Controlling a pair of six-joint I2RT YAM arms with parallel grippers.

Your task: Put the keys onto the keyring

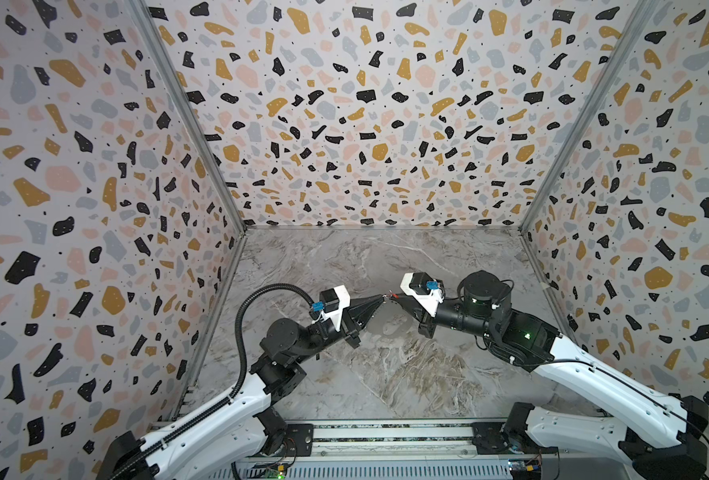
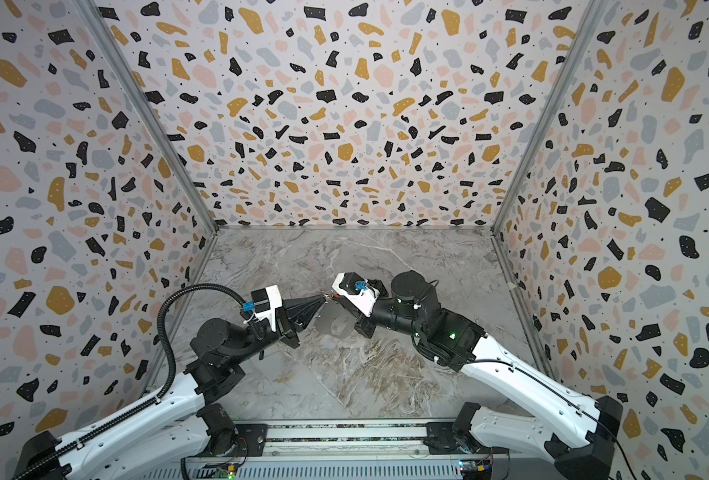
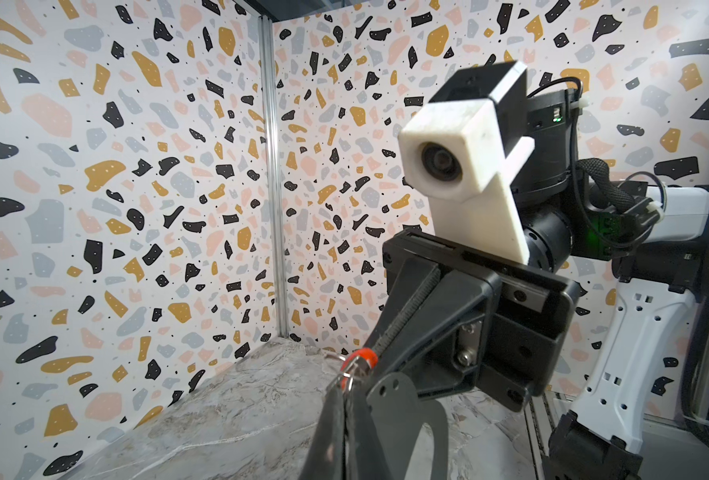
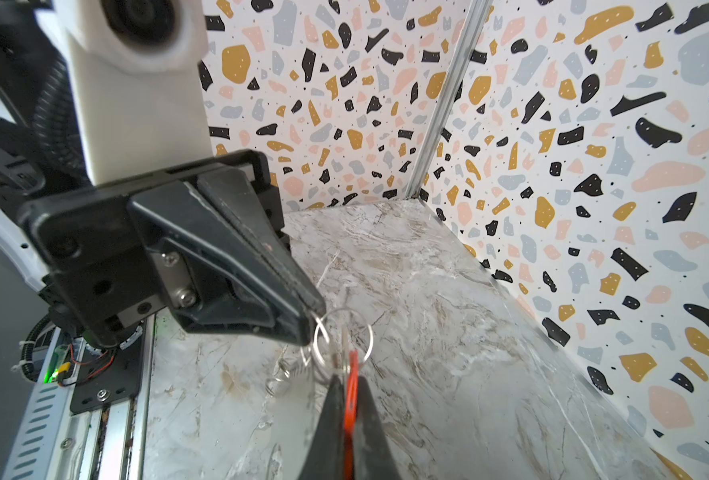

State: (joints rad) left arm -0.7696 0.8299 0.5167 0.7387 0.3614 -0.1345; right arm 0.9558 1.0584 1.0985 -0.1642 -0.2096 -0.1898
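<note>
Keys (image 4: 345, 348) | right claw (image 4: 348, 380) clenched on red tag (image 4: 350, 409) — left claw (image 4: 313, 319) clenched on wire ring (image 4: 372, 337)

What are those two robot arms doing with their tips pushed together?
The right gripper is shut on a key, by its red tag. The left gripper pinches a thin wire ring right beside it. The flat grey keyring that the key should go on hangs just below them, above the table.
</note>
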